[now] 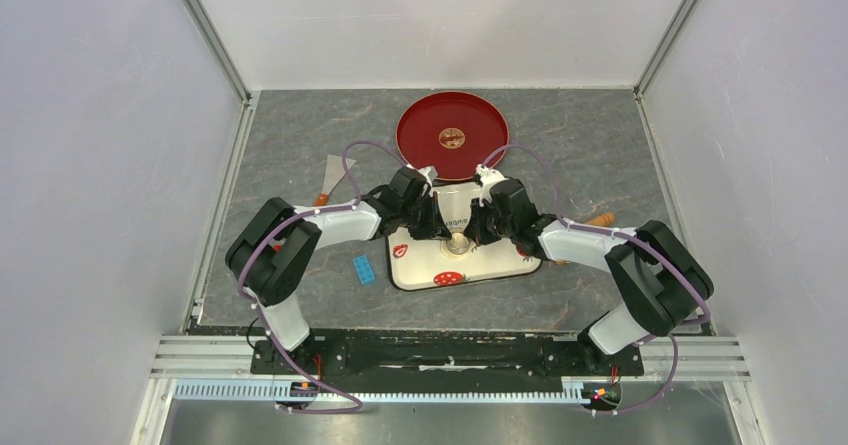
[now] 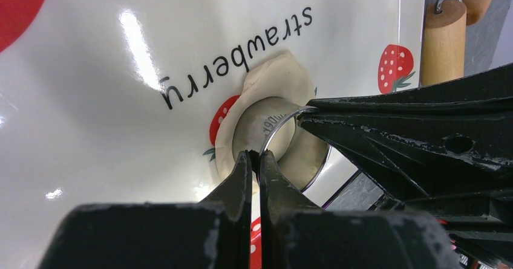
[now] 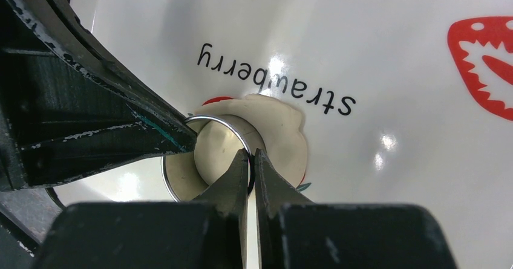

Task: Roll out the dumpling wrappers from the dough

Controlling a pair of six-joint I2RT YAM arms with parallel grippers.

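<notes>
From above, you have both arms folded in over one white board [image 1: 490,267], with the left gripper [image 1: 445,237] and right gripper [image 1: 474,237] meeting at one metal ring [image 1: 459,244]. At 12 o'clock from the board lies one red tray [image 1: 420,155], with a round gold emblem [image 1: 452,137] at its middle. One scraper [image 1: 335,178] sits at 10 o'clock, one blue block [image 1: 364,269] at 9, and one rolling pin [image 1: 600,220] at 3, partly under your right arm.

On your left wrist view, the left fingers are pinched closed on the ring's near wall at 6 o'clock. The right gripper's body fills the 3 o'clock side. The dough [image 2: 272,75] spreads from under the ring toward 12.

On your right wrist view, the right fingers are likewise clamped on the ring wall at 6 o'clock, the left gripper crowds in from 9, and the dough shows toward 2
</notes>
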